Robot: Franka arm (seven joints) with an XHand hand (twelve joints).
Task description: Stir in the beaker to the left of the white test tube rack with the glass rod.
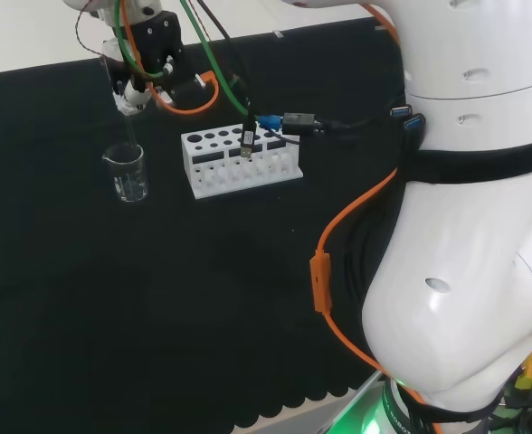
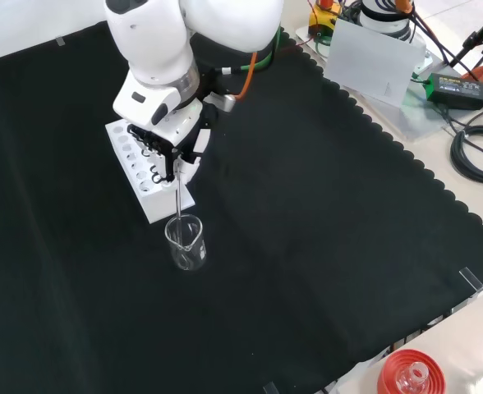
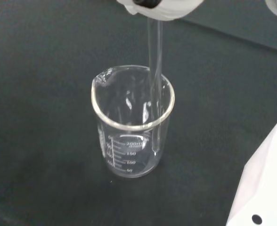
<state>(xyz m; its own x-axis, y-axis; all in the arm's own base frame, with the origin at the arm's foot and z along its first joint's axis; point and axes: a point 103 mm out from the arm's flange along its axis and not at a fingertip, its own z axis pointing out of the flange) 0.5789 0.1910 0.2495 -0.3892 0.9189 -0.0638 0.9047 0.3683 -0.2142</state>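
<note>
Your hand (image 2: pixel 169 154) was clamped on the glass rod (image 3: pixel 154 70), held upright; its lower end dipped inside the beaker (image 3: pixel 131 125), near the wall; in the head view the beaker stood at nine o'clock from the white test tube rack (image 1: pixel 239 161), just apart.

Lab: beaker (image 1: pixel 129 172), test tube rack (image 1: pixel 239 161), robot arm (image 1: pixel 470 217).
</note>
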